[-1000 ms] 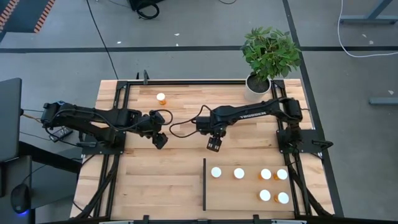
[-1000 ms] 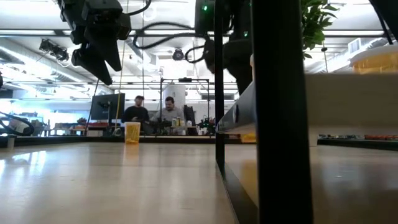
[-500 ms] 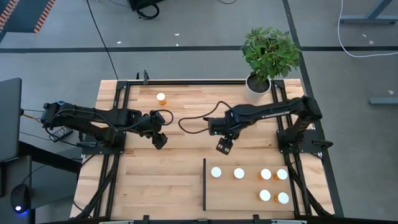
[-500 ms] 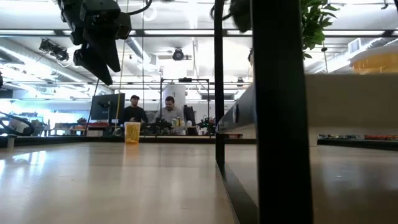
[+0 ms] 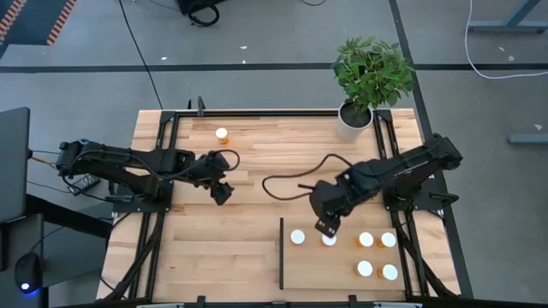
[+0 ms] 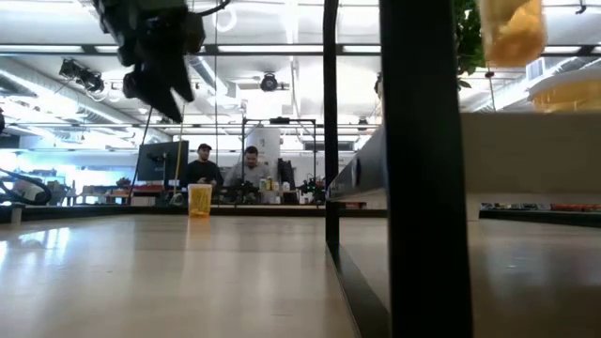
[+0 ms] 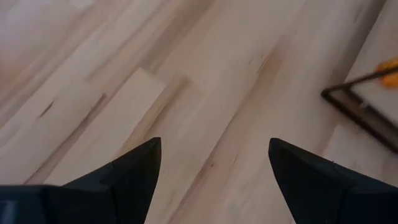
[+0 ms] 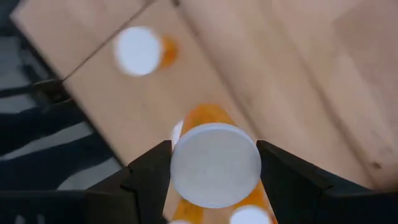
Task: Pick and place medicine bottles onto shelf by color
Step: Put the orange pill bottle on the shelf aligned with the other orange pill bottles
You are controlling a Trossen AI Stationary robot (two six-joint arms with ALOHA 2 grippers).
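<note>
High view showed the right gripper (image 5: 325, 226), clamped on an orange-bodied, white-capped medicine bottle (image 8: 215, 163), had swung from mid-table to the light-wood shelf's (image 5: 334, 272) far edge (placement looked imminent). The left gripper (image 5: 221, 193) hung open, empty, unmoved.

Dark jointed arms, looping black cables

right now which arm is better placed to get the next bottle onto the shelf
Right. Its pincer is shut on an orange bottle and hangs over the shelf. The left pincer is open, empty, off the shelf.
</note>
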